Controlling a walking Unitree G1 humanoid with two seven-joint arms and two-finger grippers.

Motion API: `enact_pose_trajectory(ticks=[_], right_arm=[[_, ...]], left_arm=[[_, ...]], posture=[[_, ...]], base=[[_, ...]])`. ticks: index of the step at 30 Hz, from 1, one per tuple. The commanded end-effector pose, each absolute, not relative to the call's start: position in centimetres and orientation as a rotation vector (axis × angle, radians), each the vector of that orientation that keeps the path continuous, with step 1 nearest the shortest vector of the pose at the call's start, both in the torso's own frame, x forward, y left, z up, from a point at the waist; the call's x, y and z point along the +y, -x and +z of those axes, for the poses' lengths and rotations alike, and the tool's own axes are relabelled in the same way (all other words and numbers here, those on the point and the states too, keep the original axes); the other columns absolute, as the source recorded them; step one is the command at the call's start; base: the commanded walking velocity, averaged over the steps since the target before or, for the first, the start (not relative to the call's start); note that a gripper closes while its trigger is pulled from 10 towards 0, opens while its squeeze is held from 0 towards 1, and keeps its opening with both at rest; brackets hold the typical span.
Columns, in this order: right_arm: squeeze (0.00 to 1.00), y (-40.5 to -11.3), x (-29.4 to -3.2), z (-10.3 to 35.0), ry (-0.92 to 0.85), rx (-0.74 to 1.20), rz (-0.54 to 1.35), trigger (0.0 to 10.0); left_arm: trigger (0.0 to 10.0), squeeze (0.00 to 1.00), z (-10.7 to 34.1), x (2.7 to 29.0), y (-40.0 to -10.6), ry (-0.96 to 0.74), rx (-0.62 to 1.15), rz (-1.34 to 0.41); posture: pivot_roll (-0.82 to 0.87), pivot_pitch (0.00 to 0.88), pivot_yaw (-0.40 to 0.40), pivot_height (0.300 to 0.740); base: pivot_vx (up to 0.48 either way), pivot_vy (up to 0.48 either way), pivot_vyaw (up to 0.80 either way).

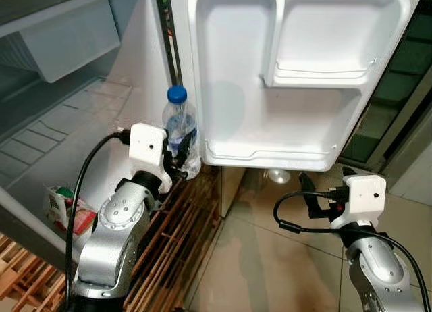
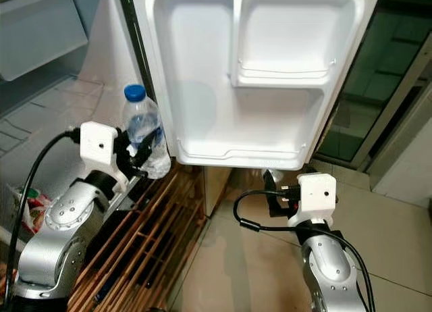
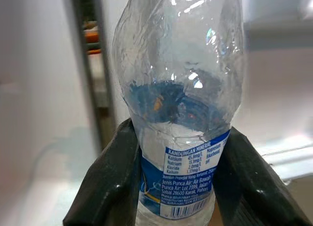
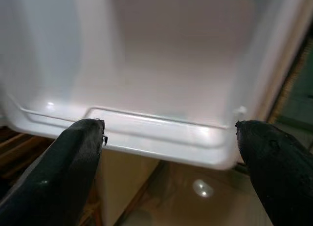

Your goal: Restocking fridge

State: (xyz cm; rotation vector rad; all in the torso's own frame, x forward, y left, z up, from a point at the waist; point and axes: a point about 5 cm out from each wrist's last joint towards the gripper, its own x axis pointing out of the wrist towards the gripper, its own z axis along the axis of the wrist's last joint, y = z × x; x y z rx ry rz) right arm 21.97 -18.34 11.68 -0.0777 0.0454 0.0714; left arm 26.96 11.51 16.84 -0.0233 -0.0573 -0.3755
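Fridge shelf: white, carrying a red-and-green packet, lying left of the left pincer, near the front edge.

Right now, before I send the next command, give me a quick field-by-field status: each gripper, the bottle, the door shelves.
left gripper: shut on the water bottle, beside the open fridge door
water bottle: upright, blue cap on, partly filled
right gripper: open, holding nothing, pointed at the lower door shelf from below
lower door shelf: bare
upper door shelf: bare
fridge interior: a packet lies near its front edge
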Motion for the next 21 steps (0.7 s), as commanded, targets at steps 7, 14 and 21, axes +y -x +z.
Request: enact_pose_trajectory(ticks=[7,14,21], right_arm=[[0.0,-22.6,-17.7,11.8,0.075,0.028,0.087,10.0],[0.0,-22.6,-17.5,11.6,0.071,0.025,0.079,10.0],[0.0,-22.2,-17.3,11.5,0.068,0.024,0.073,10.0]], left_arm=[[10.0,0.0,19.6,7.9,-28.7,0.071,-0.149,-0.554],[10.0,0.0,20.2,6.4,-31.2,0.089,-0.145,-0.611],[10.0,0.0,20.2,6.2,-33.4,0.029,-0.203,-0.529]], posture=[[-0.1,0.0,0.055,0.74],[-0.11,0.0,0.076,0.74],[-0.12,0.0,0.09,0.74]], base=[[0.0,0.0,0.0],[0.0,0.0,0.0],[0.0,0.0,0.0]])
